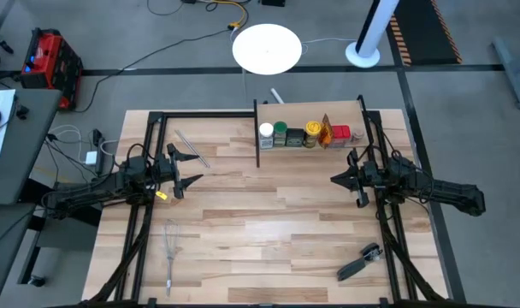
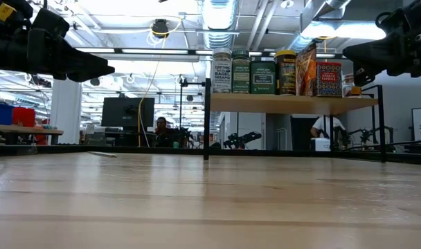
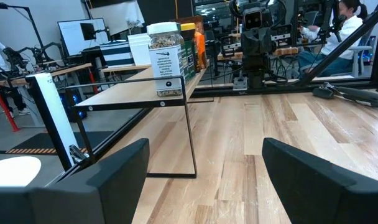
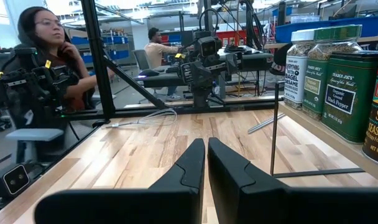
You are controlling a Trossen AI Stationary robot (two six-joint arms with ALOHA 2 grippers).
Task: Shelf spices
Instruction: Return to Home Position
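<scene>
Lining the shelf (image 2: pixel 280 103) in one tight row, the spices (image 1: pixel 307 134) stand upright and shoulder to shoulder, from the white-capped jar (image 1: pixel 266 133) at one end to the small jar at the other. I judge they are packed that close because the board is narrow, and their labels face the front, where they can be read. None of them leans or hangs over the edge, so the shelving looks done to me.

My left fingers (image 3: pixel 114 180) are spread wide with nothing between them, and hang above the surface (image 1: pixel 268 231), well to the left of the shelf. My right fingers (image 4: pixel 183 168) are pressed together on nothing, just off the shelf's right post. Both sit raised and clear of the row, which suits parking.

On the pale plank surface lie a whisk (image 1: pixel 170 248) near the front left, a black-handled tool (image 1: pixel 358 263) near the front right and a thin metal utensil (image 1: pixel 192 147) by my left arm. Beyond it there is grey floor with cables and a white round base (image 1: pixel 267 47), then a workshop with desks, a monitor (image 2: pixel 127 112) and a seated person (image 4: pixel 43 43).
</scene>
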